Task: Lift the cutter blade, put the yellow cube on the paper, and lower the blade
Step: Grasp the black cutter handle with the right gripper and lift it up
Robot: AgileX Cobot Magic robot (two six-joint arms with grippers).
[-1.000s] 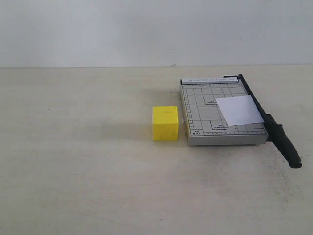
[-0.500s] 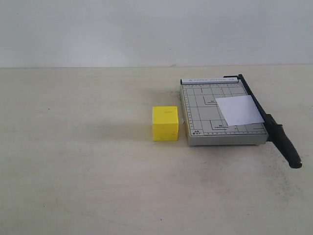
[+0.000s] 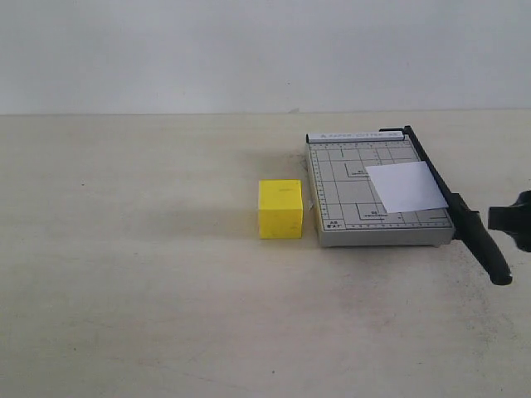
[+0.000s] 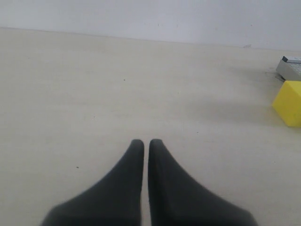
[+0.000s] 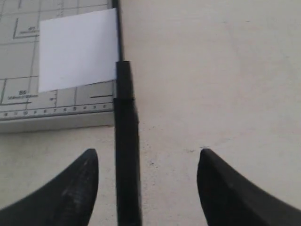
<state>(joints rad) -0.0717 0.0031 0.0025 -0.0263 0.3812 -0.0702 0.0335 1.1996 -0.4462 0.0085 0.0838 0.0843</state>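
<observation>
**The right gripper (image 5: 149, 155) straddles the cutter blade (image 3: 465, 220)**

The left gripper (image 4: 142, 143) hangs well apart from the trimmer board (image 3: 340, 186), fingers pressed together and empty. The yellow cube (image 3: 280, 209) sits just left of the board. The paper (image 3: 406, 186) lies on the board's right half. The blade lies flat along its right edge, handle between wide-parted fingers.

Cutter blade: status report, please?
Left gripper shut. Right gripper open near blade. Blade down, cube beside board, off paper. Nothing in the way.
</observation>
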